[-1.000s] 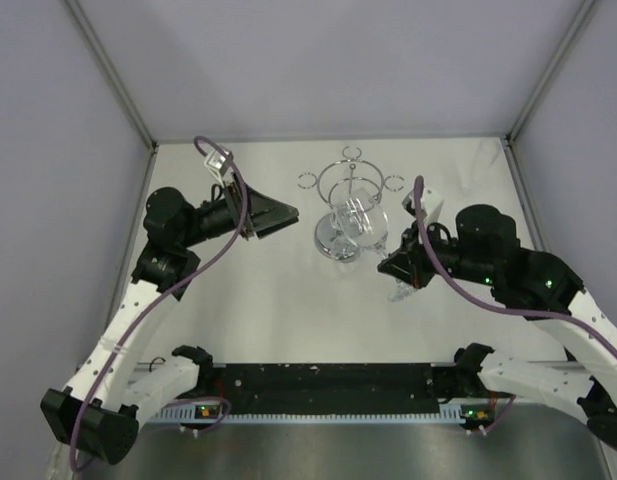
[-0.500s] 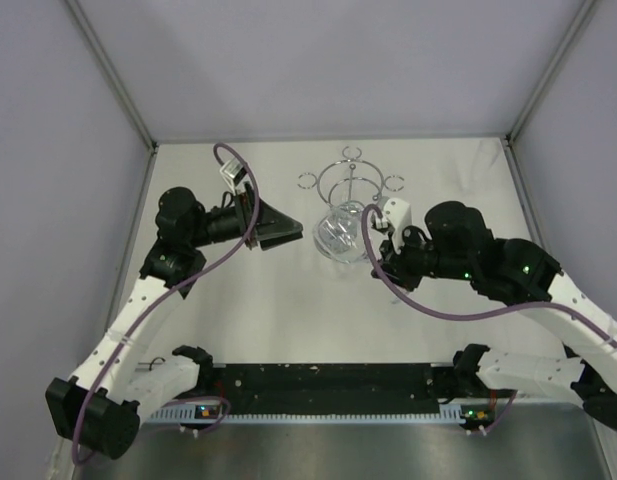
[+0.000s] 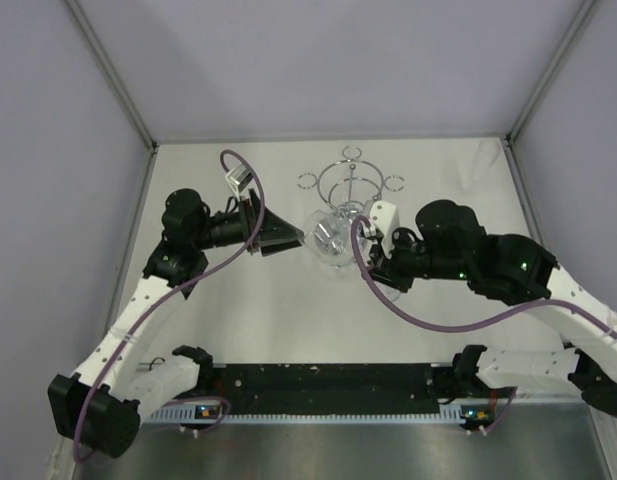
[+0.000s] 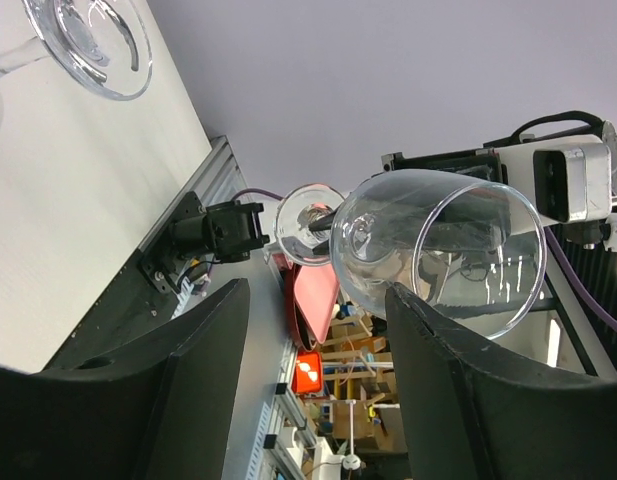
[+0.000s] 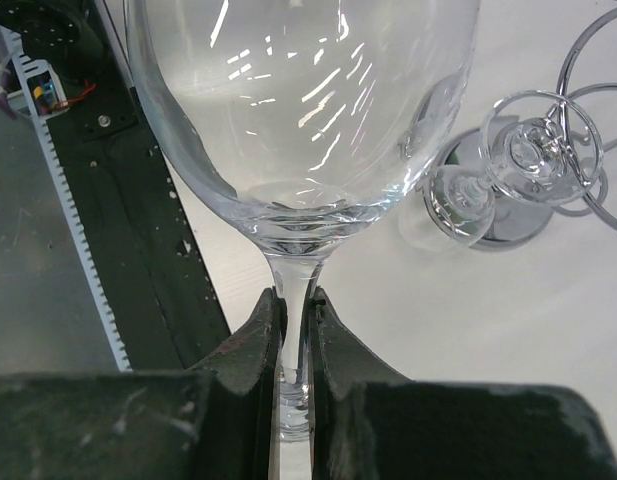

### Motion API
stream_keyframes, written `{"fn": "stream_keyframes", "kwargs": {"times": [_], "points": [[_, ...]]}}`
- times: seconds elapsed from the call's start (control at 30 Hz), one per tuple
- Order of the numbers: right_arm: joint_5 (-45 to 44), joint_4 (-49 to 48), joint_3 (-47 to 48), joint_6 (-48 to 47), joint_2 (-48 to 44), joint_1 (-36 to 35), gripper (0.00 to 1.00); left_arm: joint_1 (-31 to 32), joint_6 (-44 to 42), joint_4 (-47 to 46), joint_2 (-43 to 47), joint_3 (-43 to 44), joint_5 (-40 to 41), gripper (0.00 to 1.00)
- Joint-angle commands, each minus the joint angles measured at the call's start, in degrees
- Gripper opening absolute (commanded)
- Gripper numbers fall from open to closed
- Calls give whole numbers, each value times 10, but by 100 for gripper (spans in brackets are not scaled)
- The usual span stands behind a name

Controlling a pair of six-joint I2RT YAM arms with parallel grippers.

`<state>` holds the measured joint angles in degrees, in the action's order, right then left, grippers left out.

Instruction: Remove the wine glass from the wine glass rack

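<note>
The right gripper [image 5: 295,300] is clamped tight on the stem of the wine glass [image 5: 298,120], its two dark fingers [image 5: 250,335] pinching the thin stem just under the bowl, which fills the upper half of the right wrist view. In the top view this gripper [image 3: 368,258] sits just right of centre, and the wine glass [image 3: 326,238] lies tipped sideways at its tip, bowl toward the left of the frame. The left gripper [image 3: 288,237] faces it from the left with its jaws parted and nothing between them. Its own camera shows the spread fingers [image 4: 203,390] along the bottom edge and the mouth of the bowl [image 4: 438,250] beyond them at centre right (close, but not touching as far as I can see). The wine glass rack [image 3: 350,185] stands just above the glass in the top view, upper centre, three of its ringed arms bare. In the right wrist view the rack [image 5: 583,80] occupies the upper right corner, apart from the held glass. Another clear stem and round foot [image 5: 528,150] show among its rings above the mirrored base. The white table [image 3: 238,320] lies beneath it all.
</note>
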<state>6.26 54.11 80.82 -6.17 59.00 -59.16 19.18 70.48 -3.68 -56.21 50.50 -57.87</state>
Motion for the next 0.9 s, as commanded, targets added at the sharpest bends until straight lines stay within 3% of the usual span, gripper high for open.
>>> {"fn": "stream_keyframes", "kwargs": {"times": [0.0,0.3,0.87], "points": [[-24,-12,29,-9,-13,-10,0,2,-18,-12,2,7,-15,63],[-28,14,15,-9,-49,-10,0,2,-39,12,-2,21,-4,62],[-18,14,5,-21,-18,-10,0,2,-53,29,0,37,-3,61]]}}
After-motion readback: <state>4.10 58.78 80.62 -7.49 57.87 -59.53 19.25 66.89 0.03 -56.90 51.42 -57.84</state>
